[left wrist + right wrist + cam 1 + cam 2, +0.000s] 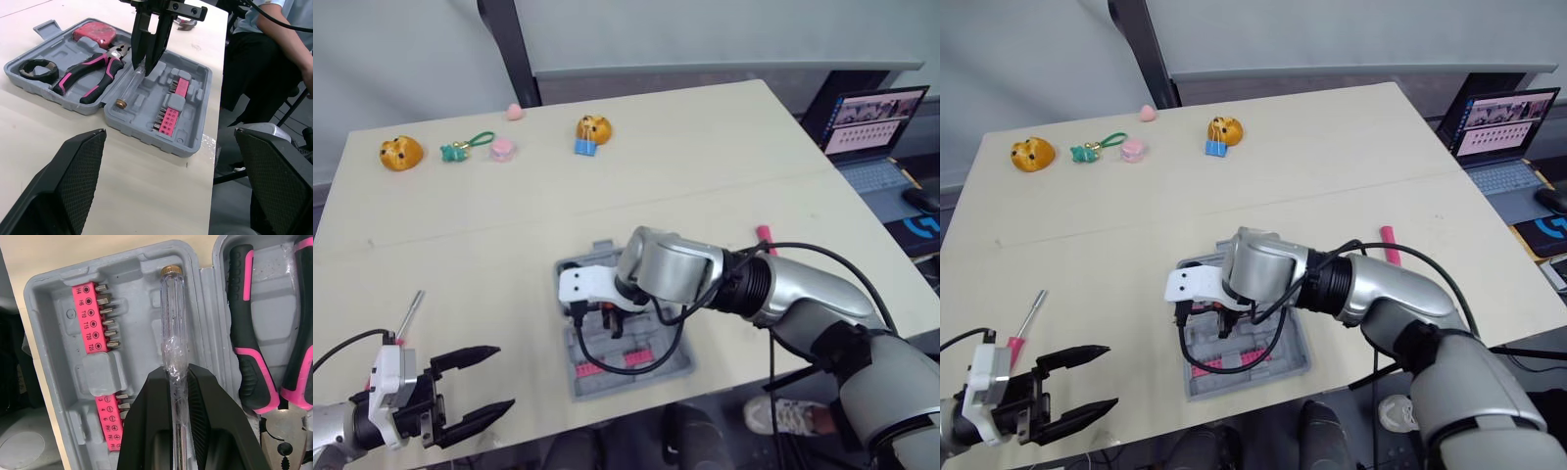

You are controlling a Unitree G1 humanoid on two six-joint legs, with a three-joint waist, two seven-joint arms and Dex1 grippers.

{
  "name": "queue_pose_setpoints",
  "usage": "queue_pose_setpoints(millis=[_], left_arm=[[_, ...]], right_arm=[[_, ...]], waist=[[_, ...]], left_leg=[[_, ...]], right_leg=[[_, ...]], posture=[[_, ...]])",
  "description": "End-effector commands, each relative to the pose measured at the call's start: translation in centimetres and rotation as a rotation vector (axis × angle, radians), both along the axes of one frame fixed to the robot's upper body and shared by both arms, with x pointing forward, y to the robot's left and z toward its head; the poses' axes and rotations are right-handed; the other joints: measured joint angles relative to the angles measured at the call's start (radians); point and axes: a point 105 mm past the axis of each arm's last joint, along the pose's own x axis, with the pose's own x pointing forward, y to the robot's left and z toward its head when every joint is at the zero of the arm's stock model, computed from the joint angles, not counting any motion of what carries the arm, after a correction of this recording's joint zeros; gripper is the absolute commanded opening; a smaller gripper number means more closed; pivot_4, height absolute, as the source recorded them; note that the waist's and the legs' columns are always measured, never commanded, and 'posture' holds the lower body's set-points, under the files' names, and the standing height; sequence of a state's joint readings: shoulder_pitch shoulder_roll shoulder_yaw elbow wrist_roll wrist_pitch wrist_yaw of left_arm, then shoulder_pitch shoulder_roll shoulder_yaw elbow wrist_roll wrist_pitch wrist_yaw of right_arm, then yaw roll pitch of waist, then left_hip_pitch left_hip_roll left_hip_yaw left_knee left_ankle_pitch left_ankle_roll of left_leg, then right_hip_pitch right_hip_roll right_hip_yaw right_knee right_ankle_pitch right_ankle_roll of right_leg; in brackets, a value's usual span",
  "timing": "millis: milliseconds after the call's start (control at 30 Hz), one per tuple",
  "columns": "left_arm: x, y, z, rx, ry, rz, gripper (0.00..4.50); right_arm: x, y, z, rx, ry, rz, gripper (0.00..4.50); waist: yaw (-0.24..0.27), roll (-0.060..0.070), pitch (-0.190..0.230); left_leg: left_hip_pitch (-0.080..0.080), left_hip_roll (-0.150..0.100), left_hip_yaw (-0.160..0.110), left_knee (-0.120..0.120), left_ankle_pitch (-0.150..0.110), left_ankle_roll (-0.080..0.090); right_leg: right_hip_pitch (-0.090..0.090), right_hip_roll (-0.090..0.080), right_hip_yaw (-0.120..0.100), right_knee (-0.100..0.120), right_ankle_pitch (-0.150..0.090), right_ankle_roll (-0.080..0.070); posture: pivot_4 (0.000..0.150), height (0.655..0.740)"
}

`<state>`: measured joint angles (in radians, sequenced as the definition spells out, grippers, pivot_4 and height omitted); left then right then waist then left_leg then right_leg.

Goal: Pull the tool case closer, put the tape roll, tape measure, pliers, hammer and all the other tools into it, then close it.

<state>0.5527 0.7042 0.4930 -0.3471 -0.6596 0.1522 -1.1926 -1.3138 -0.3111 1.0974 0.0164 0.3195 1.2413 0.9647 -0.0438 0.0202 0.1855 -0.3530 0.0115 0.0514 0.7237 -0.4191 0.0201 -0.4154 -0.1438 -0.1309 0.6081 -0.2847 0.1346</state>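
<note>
Right gripper (177,374), lower centre of the left eye view, over the open tool case (680,364). Its fingers are clamped on the clear-handled screwdriver (173,318).

The driver runs out from between the fingertips and slants down. Its brass cap end sits low in the tray half by the hinge ridge; contact cannot be confirmed.

- Driver: transparent handle, brass cap, thin metal shaft inside.
- Same half: two pink bit strips (90,318) seated in their slots.
- Other half: pink-and-black pliers (93,78), red tape measure (95,33) and black tape roll (38,68), each in its own recess.
- Case: grey, moulded, lying flat open near the front edge of the table (724,147).

Left gripper (501,377), lower left corner, fingers spread wide and holding nothing. A pink-handled screwdriver (408,315) lies on the table just beyond it, well apart from the case.
</note>
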Motion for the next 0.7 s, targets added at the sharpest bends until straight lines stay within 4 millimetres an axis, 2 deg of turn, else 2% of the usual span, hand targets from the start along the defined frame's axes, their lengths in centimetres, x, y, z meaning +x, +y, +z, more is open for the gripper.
queue_pose_setpoints(millis=[33, 333, 700], left_arm=[[-0.06, -0.22, 0.56, 0.004, -0.026, 0.000, 4.50], [0.09, -0.46, 0.55, 0.002, -0.028, -0.001, 4.50], [0.30, -0.83, 0.42, -0.002, -0.030, -0.004, 4.50]], right_arm=[[-0.26, 0.50, -0.19, -0.002, -0.001, 0.030, 0.08], [-0.17, 0.74, -0.81, -0.010, -0.001, 0.030, 0.08], [-0.17, 1.12, -0.43, 0.002, 0.005, 0.031, 0.08]], waist=[[-0.003, 0.000, 0.000], [-0.011, 0.000, 0.000], [-0.012, 0.000, 0.000]], left_leg=[[0.000, 0.000, 0.000, 0.000, 0.000, 0.000], [0.000, 0.000, 0.000, 0.000, 0.000, 0.000], [0.000, 0.000, 0.000, 0.000, 0.000, 0.000]], right_leg=[[0.000, 0.000, 0.000, 0.000, 0.000, 0.000], [0.000, 0.000, 0.000, 0.000, 0.000, 0.000], [0.000, 0.000, 0.000, 0.001, 0.000, 0.000]], posture=[[0.150, 0.7155], [0.150, 0.7155], [0.150, 0.7155]])
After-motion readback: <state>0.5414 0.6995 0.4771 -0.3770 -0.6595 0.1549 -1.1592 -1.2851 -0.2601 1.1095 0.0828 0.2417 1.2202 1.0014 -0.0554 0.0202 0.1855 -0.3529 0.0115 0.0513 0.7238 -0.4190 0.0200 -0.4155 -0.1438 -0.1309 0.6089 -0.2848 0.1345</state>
